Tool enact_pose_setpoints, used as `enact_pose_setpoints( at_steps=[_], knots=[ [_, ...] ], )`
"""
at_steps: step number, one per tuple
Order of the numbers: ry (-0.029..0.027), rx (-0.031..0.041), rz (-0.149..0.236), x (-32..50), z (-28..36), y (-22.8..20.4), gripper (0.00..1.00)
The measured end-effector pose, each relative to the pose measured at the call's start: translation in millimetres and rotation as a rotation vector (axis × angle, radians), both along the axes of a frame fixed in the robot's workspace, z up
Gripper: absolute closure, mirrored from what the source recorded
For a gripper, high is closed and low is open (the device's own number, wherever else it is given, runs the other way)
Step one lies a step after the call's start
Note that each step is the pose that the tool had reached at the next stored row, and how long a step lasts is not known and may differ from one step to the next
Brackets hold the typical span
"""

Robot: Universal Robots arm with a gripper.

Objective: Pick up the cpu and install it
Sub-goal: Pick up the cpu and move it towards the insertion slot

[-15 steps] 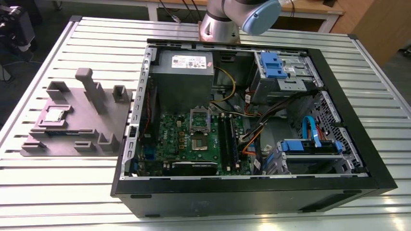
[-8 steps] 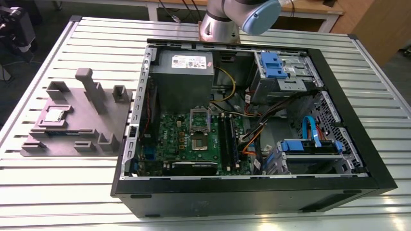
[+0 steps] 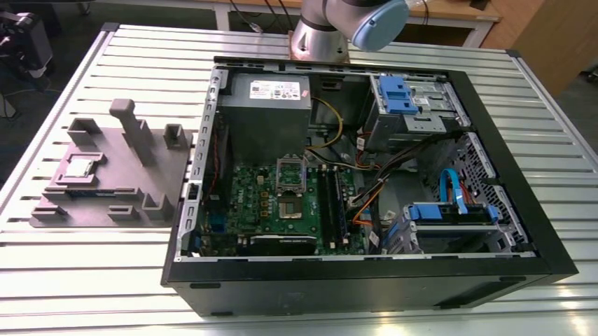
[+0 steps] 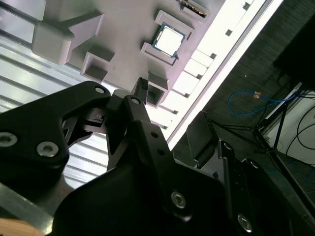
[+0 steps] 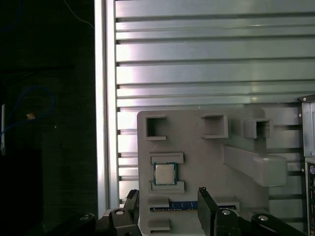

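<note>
Claw (image 5: 167, 196) open, empty, clear of cpu (image 5: 164, 173). Cpu lies flat in grey holder (image 5: 197, 157) near tabletop (image 5: 206, 59) edge.

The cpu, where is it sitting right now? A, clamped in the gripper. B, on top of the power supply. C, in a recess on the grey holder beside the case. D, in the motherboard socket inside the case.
C: the cpu lies flat in a recess of the grey holder, which stands on the slatted table at the exterior view's left of the computer case.
</note>
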State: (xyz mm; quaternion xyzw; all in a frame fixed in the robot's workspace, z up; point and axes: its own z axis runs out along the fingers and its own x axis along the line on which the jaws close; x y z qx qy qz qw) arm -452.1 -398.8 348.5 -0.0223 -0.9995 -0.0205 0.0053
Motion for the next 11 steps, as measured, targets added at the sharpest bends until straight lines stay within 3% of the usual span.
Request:
enact_pose_setpoints(
  at_steps=[5,8,11],
  knots=[
    [0.0001,0.0032,0.0,-0.1,-1.1,0.0,0.41],
    [0.0,0.0242,0.0,0.0,-1.7,-1.2,0.41],
    [0.0,0.0253,0.0,-0.1,-2.1,-1.2,0.41]
  ],
)
